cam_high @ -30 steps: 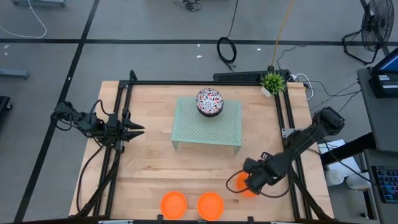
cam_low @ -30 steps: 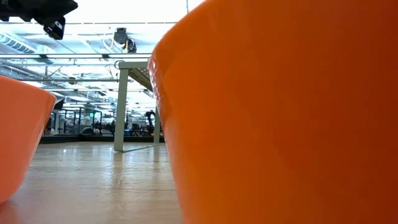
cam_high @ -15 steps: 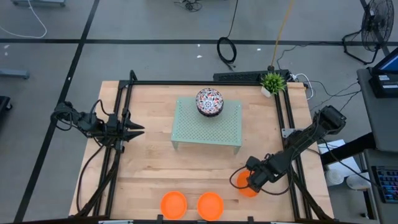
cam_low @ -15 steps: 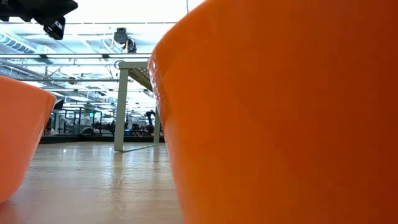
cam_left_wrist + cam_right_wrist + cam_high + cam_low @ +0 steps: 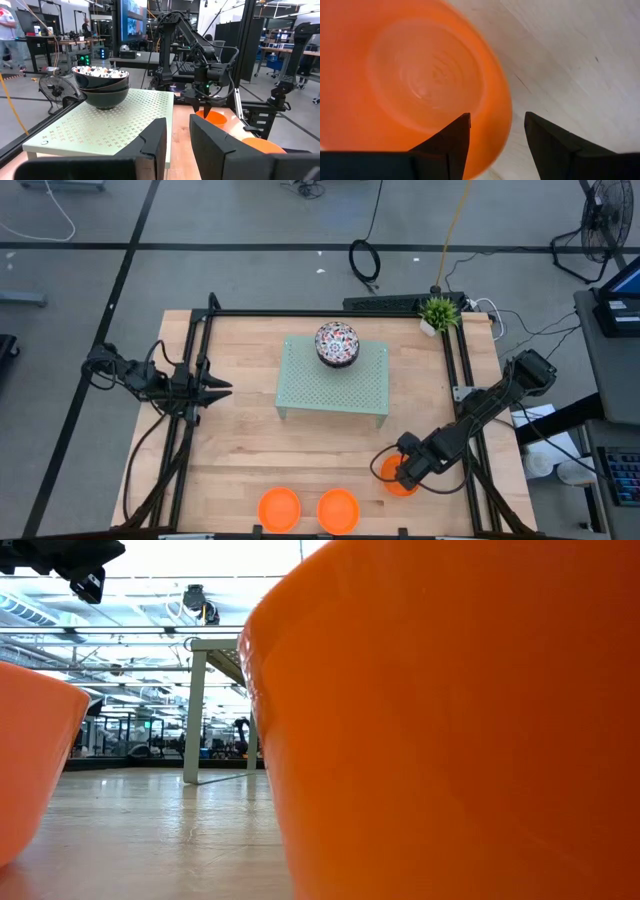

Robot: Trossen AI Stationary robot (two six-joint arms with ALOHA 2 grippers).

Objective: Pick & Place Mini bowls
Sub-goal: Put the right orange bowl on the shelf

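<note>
Right gripper [image 5: 405,474] low over the right front part of the wooden surface [image 5: 240,450], fingers parted and set astride the rim of an orange bowl [image 5: 397,478]: in the right wrist view one finger [image 5: 451,142] inside the bowl [image 5: 415,85], the other outside above the wood, not pressed together; cannot tell whether the rim is truly pinched. Bowl mouth up, empty, standing on the surface. Round, so no long axis to name. Two more orange bowls, one [image 5: 279,507] and the other [image 5: 338,510], side by side near the front edge, mouths up, empty, apart from each other and well apart from the gripper; very close to the low camera, filling most of that view [image 5: 450,730]. On the pale green perforated rack [image 5: 333,385] in the middle of the surface, a nested stack of floral bowls [image 5: 337,344] near its far edge, upright, mouths up; seen in the left wrist view as dark bowls with patterned inside [image 5: 102,82], contents of the top one not visible. Left gripper [image 5: 222,389] waiting at the left side of the surface, pointing toward the rack, fingers [image 5: 152,145] a narrow gap apart, holding nothing. Small green plant [image 5: 438,311] at the far right corner. No readable writing or label on the bowls or the rack.
</note>
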